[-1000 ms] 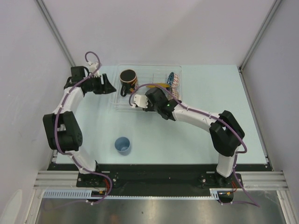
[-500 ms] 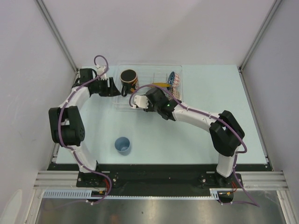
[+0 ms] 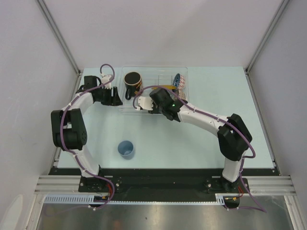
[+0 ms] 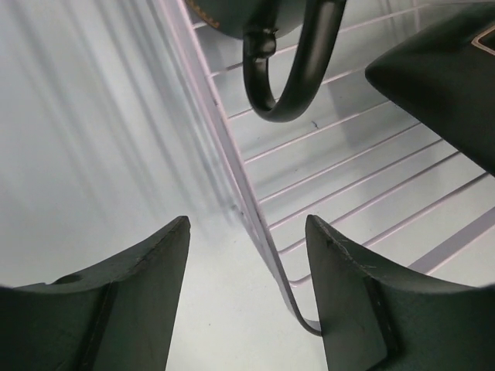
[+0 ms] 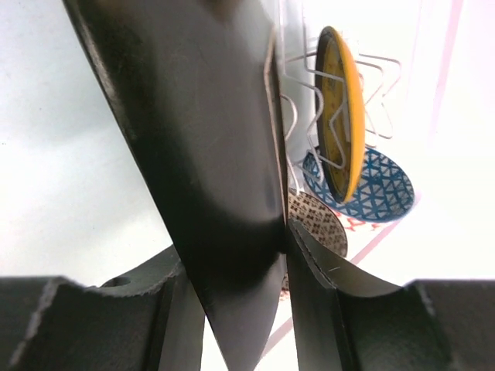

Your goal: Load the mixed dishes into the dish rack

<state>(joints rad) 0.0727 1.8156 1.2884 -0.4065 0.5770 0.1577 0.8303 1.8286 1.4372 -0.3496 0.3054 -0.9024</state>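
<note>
The clear dish rack (image 3: 148, 109) sits at the back of the table. The dark mug (image 3: 132, 81) stands in its left part, handle (image 4: 294, 69) towards my left gripper. A yellow plate (image 5: 340, 116) stands on edge in a wire holder, with the blue patterned bowl (image 5: 379, 189) and beige patterned bowl (image 5: 321, 220) behind it. My right gripper (image 5: 236, 247) is shut on the black square plate (image 5: 216, 154), held on edge over the rack's middle (image 3: 152, 101). My left gripper (image 4: 247, 232) is open astride the rack's left wall (image 4: 232, 154). The small light-blue cup (image 3: 126, 149) stands alone on the table.
A dark shape (image 4: 448, 85), plate or right gripper, I cannot tell which, fills the upper right of the left wrist view. Grey walls close in the table on the left, back and right. Both arm bases sit on the black rail (image 3: 158, 177) at the near edge.
My left gripper has come down at the rack's left wall. My right gripper with the plate has stayed nearly still.
</note>
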